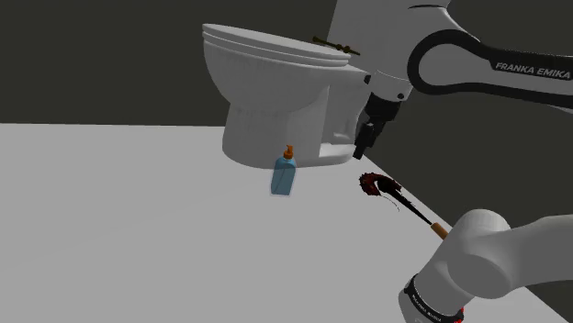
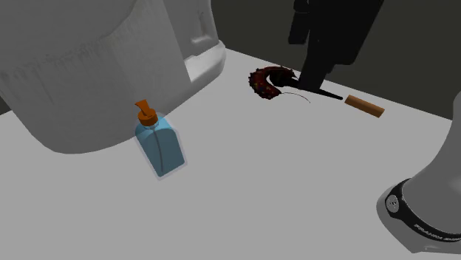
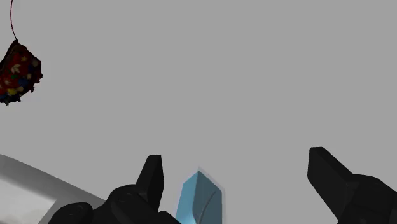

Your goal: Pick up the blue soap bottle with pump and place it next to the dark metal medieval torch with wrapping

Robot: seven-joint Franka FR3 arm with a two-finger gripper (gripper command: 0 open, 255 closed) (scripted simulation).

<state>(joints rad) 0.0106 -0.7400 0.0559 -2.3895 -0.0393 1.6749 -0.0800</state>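
- One step is live here: the reach for the bottle (image 1: 284,174). Nothing is lifted yet, so the carry over to the torch (image 1: 371,184) is all to come.
- The pincer (image 1: 364,147) is open. In the wrist view its fingers (image 3: 151,181) stand well apart and clasp nothing.
- The bottle stands upright on the floor (image 1: 119,229), just in front of the toilet (image 1: 275,83), orange on top and blue below.
- In the shoulder view the pincer hangs in the air over the torch's dark red head. The bottle sits lower and off to that view's left, clearly apart from it.
- In the wrist view a blue edge of the bottle peeks up between the two fingers, nearer one than the other. Neither touches it, so it is not held.
- The torch lies flat on the floor with its head toward the toilet and its tan handle end pointing away. It is near the bottle but not beside it.
- Next move, as I read it: travel across to the bottle, centre it between the fingers, come down to the body below the orange top, then close.
- Watch-out: the toilet wall is close behind the bottle, so room for the far finger looks tight. A knock could tip such a tall, narrow thing.
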